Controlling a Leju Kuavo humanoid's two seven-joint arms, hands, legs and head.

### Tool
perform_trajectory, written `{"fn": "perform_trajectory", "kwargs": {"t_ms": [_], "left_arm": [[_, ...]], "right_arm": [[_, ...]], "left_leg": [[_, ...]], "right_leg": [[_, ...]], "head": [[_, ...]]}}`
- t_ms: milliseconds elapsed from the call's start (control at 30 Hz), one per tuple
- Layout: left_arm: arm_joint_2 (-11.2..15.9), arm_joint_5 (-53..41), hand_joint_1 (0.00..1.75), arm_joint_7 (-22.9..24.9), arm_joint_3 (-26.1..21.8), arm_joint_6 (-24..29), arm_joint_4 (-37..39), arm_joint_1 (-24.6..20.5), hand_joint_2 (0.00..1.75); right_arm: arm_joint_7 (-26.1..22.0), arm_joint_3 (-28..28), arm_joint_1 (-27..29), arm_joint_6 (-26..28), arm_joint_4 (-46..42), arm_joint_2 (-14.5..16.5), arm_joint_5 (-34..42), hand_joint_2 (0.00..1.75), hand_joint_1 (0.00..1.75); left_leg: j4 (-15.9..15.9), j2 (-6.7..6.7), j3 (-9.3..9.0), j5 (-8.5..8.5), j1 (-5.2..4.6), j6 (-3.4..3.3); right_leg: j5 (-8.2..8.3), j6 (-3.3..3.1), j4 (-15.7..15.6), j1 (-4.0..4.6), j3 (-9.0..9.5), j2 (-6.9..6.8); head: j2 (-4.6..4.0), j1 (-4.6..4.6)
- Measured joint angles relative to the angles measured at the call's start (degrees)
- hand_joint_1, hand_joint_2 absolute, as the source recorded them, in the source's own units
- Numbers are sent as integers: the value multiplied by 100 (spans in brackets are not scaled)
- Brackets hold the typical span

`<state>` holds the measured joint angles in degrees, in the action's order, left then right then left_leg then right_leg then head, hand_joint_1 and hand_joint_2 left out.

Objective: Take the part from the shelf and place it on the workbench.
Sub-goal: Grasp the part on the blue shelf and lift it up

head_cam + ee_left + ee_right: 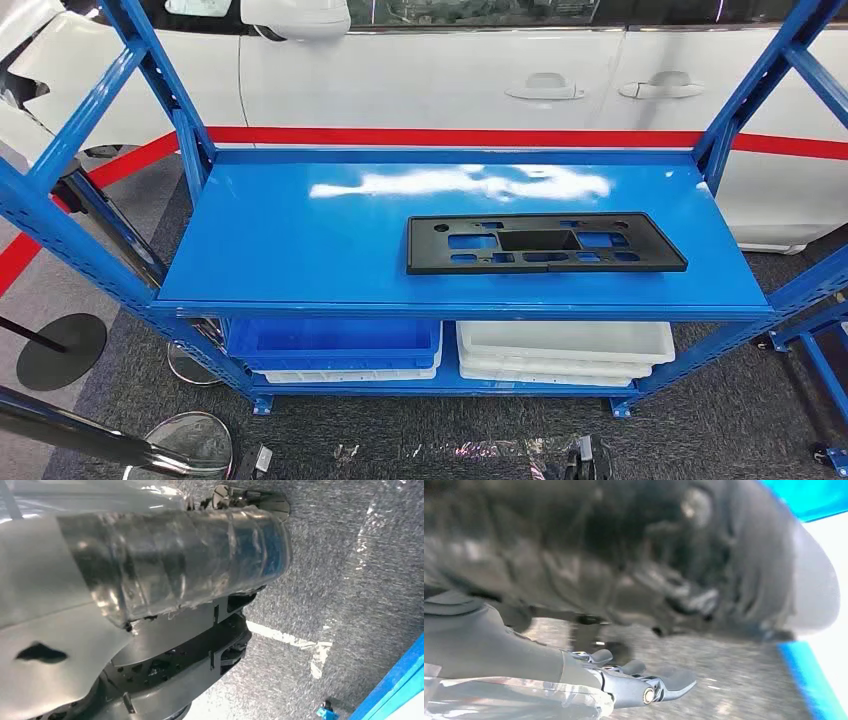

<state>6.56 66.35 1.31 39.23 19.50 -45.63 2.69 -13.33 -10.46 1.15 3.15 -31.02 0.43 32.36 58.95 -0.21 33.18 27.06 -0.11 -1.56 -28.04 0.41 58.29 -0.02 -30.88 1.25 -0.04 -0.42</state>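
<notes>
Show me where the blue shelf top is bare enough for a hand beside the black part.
Top shelf is bare left of the black part, and behind it up to the rear rail. The strips at the front edge and right end are narrower. The level below is crowded with stacked bins.

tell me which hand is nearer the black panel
Right, likely. The black panel lies right of centre on the shelf; left hand and right hand both hang low, near the floor.

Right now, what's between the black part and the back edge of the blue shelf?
Nothing. In the head view, the stretch between the black part and the back edge of the blue shelf is bare blue metal, with only shiny reflections on it.
</notes>
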Motion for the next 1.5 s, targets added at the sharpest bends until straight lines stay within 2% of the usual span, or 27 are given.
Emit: {"fn": "perform_trajectory", "kwargs": {"t_ms": [300,733,1033,1333,1500], "left_arm": [[40,492,0,-16,269,235,-202,-2,0],[50,1184,0,-92,601,519,-395,-13,0],[50,1591,0,-128,759,648,-447,-32,0],[50,1733,0,-151,894,701,-474,-70,0],[53,1753,0,-150,975,726,-488,-81,0]], "right_arm": [[-163,619,157,450,-1283,-239,-405,0,0],[-321,1397,578,1576,-3625,-575,-1258,0,0],[-411,1908,899,2319,-5262,-619,-2102,0,0],[-482,2028,1013,2851,-6863,-625,-3272,0,0],[-374,1869,827,2995,-7604,-812,-3671,0,0]], "left_leg": [[0,0,1,0,-1,0],[0,0,-3,0,-1,0],[0,0,-4,0,-1,0],[0,-1,-5,0,-1,0],[-1,-10,-3,0,-2,0]], "right_leg": [[0,0,0,0,0,0],[0,1,-1,-7,0,0],[0,1,-1,-8,0,0],[0,1,0,-7,4,-1],[1,1,1,-4,8,-1]], "head": [[0,1],[0,1],[0,1],[0,0],[0,1]]}}
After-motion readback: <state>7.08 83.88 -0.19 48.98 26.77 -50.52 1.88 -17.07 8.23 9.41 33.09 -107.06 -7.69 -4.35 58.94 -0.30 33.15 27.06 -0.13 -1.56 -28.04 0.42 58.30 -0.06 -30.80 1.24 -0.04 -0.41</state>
